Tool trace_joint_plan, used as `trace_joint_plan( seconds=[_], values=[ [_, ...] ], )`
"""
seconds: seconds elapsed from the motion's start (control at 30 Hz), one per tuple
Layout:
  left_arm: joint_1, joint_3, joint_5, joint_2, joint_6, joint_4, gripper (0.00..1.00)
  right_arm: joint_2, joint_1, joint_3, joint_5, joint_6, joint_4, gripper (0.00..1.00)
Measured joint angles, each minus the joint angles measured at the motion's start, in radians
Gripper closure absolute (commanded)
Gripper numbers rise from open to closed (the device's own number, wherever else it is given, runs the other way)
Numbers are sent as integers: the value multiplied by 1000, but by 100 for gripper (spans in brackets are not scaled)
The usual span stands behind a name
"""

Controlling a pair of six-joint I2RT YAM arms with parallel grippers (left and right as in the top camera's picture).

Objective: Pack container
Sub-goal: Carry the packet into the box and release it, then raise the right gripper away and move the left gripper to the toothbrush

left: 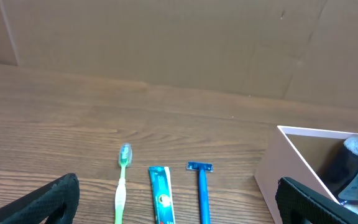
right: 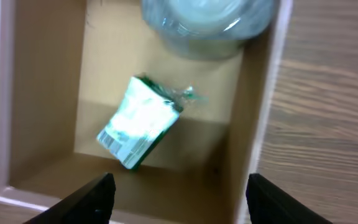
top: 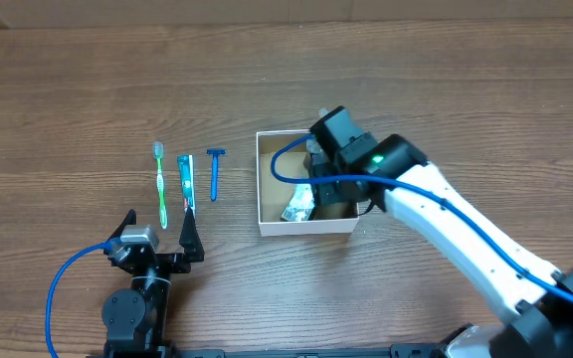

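Note:
The container point(top: 267, 221) is a square white cardboard box with a brown inside, at mid-table. It holds a green-and-white packet point(top: 297, 206) and a clear bottle with a rounded top point(right: 207, 25). My right gripper point(right: 179, 196) hangs open over the box's inside, empty, above the packet point(right: 138, 121). My left gripper point(left: 179, 208) is open and empty near the table's front edge. In front of it lie a green toothbrush point(left: 122, 183), a toothpaste tube point(left: 161, 196) and a blue razor point(left: 202, 190), left of the box point(left: 291, 171).
The toothbrush point(top: 161, 184), the toothpaste tube point(top: 185, 182) and the razor point(top: 215, 171) lie side by side on the wooden table point(top: 88, 89), left of the box. Blue cables run along both arms. A cardboard wall point(left: 166, 37) stands behind the table.

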Motion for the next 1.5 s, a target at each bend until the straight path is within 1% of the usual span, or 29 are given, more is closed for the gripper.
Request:
trace_joint_plan(
  seconds=[0.03,0.1,0.2,0.23,0.27,0.37,0.5,1.0,1.1,1.17,1.2,1.27,1.33,1.37,1.43,1.47,1.5],
  values=[
    [0,0,0,0,0,0,0,-27,-18,8,-1,0,-17,30],
    [0,0,0,0,0,0,0,-101,-79,16,0,0,-55,25],
    [0,0,0,0,0,0,0,-191,-219,27,4,2,-111,18],
    [0,0,0,0,0,0,0,-215,-303,29,6,0,-143,6],
    [0,0,0,0,0,0,0,-223,-364,30,9,0,-162,0],
    [0,0,0,0,0,0,0,-223,-487,30,9,-4,-200,0],
    [0,0,0,0,0,0,0,-223,-578,30,9,-4,-202,0],
    [0,0,7,0,-3,3,0,-222,-589,30,8,-4,-202,0],
    [0,0,113,0,-94,17,0,-222,-589,30,8,-3,-202,0],
    [0,0,216,0,-198,27,0,-222,-589,30,8,-4,-202,0],
    [0,0,244,0,-233,29,0,-222,-589,30,8,-4,-202,0],
    [0,0,318,0,-340,29,0,-223,-589,30,8,-4,-202,0],
    [0,2,350,0,-382,24,0,-222,-589,30,8,-4,-202,0],
    [0,8,362,0,-397,4,0,-222,-589,30,9,-4,-202,0],
    [0,75,370,2,-414,-137,0,-222,-589,30,8,-4,-201,0],
    [0,101,362,4,-411,-182,0,-222,-589,30,8,-4,-203,0],
    [-1,169,341,16,-396,-293,0,-223,-589,30,8,-4,-203,0]
  ],
)
